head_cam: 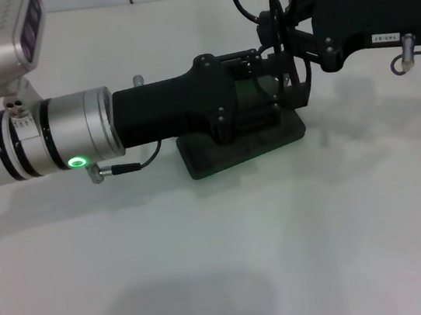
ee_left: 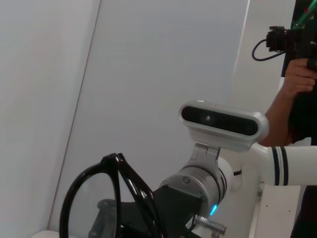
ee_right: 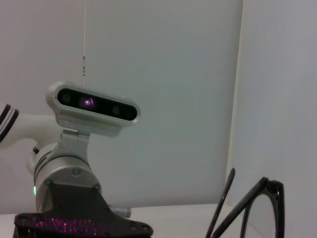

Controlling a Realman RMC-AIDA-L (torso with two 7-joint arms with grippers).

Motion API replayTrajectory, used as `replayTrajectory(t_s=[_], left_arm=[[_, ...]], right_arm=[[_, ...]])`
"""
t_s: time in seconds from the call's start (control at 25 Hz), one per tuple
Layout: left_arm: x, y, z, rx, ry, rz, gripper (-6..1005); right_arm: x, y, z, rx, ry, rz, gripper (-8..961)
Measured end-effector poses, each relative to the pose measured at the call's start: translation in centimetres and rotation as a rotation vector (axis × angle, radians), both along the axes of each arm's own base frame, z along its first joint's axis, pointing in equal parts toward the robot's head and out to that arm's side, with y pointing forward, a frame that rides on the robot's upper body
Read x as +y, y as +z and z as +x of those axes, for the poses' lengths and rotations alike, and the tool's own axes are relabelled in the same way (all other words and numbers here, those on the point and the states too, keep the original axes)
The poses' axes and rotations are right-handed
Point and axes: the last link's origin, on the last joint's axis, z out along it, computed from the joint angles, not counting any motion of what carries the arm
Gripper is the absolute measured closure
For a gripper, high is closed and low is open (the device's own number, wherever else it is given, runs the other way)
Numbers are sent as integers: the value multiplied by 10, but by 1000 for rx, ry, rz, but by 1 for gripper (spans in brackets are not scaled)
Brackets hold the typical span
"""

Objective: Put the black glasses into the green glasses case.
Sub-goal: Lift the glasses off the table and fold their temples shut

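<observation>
The black glasses (head_cam: 281, 14) hang in the air over the table's middle, against the tip of my right gripper (head_cam: 279, 58), which reaches in from the right and looks shut on them. Their round rim and folded temples show close up in the left wrist view (ee_left: 130, 183) and the right wrist view (ee_right: 270, 191). The green glasses case (head_cam: 241, 149) lies open on the table just below, its dark half flat and a green part standing up behind. My left gripper (head_cam: 268, 91) comes in from the left right over the case, hiding most of it.
The white table (head_cam: 210, 267) stretches out in front of the case. A person's arm holding a camera (ee_left: 297, 74) shows beyond my right arm in the left wrist view. A white wall stands behind the table.
</observation>
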Motion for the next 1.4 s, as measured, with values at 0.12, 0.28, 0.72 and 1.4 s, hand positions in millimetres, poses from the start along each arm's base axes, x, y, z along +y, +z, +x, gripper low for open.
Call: replayTrajectory(t_s=[0.12, 0.28, 0.72, 1.4], left_arm=[[0, -1, -1, 6, 2, -1, 439], [-1, -1, -3, 9, 11, 3, 439], [-1, 3, -5, 9, 9, 4, 440], [-2, 7, 5, -14, -46, -14, 440]], right_arm=[[-1, 0, -1, 1, 7, -6, 845], [0, 1, -2, 2, 8, -6, 845], [-1, 2, 1, -1, 8, -4, 845], [-11, -15, 0, -85, 64, -64, 845]])
